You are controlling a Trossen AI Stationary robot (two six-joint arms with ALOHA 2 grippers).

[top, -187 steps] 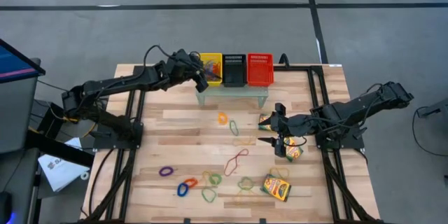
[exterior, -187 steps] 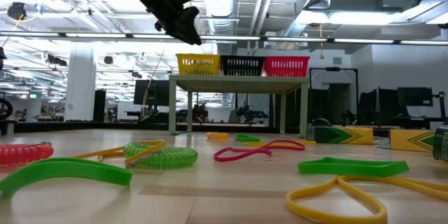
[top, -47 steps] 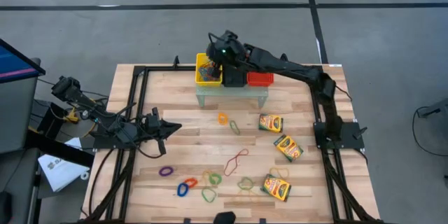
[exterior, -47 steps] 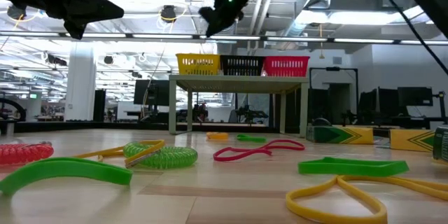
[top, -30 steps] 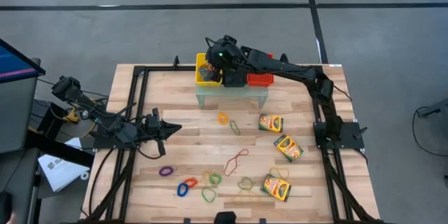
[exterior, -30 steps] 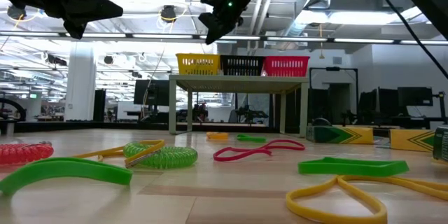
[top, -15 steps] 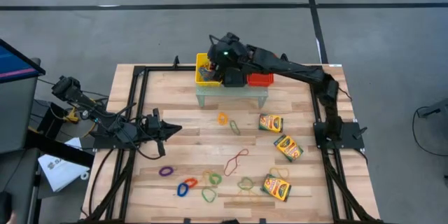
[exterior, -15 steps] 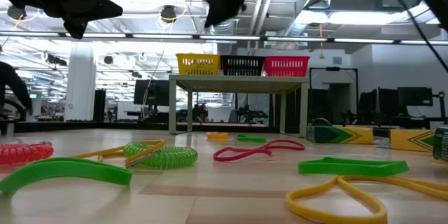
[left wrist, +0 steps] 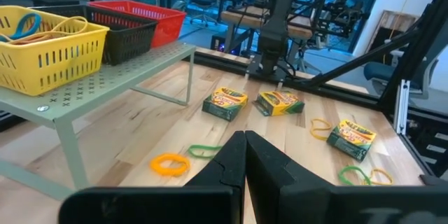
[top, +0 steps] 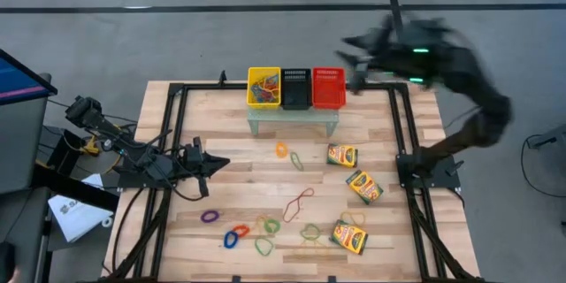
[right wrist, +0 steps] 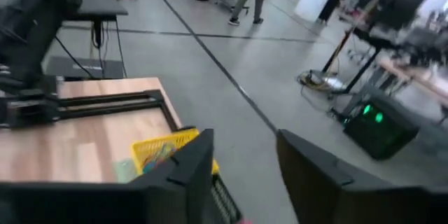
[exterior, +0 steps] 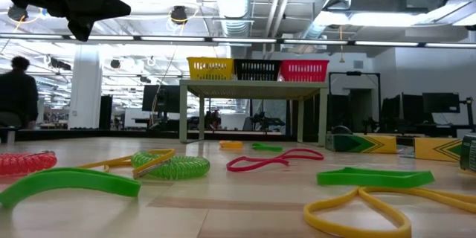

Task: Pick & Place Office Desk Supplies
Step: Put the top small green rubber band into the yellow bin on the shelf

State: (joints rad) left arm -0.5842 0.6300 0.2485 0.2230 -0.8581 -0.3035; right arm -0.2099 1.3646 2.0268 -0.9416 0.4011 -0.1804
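Observation:
Several rubber bands lie flat on the wooden table: an orange one [top: 281, 149], a red one [top: 299, 202], a purple one [top: 210, 216] and others near the front edge. Three crayon boxes [top: 341, 155] [top: 364, 187] [top: 350, 237] lie flat on the right half. More bands [left wrist: 28, 24] rest inside the yellow basket [top: 263, 87]. My right gripper [top: 352, 60] is blurred, high over the table's far right corner; its wrist view shows it open [right wrist: 245, 138] with nothing between the fingers. My left gripper [top: 223, 161] waits shut above the left side, holding nothing [left wrist: 245, 143].
The yellow basket, a black basket [top: 295, 87] and a red basket [top: 328, 87] stand in a row on a pale green stand [top: 292, 117] at the far middle. Black frame rails [top: 172, 141] run along the table's sides. A person [exterior: 16, 93] shows in the room beyond.
My right gripper has left its place over the yellow basket, swinging fast toward the table's far right corner and rising out of the low view. The bands and crayon boxes on the table lie as before.

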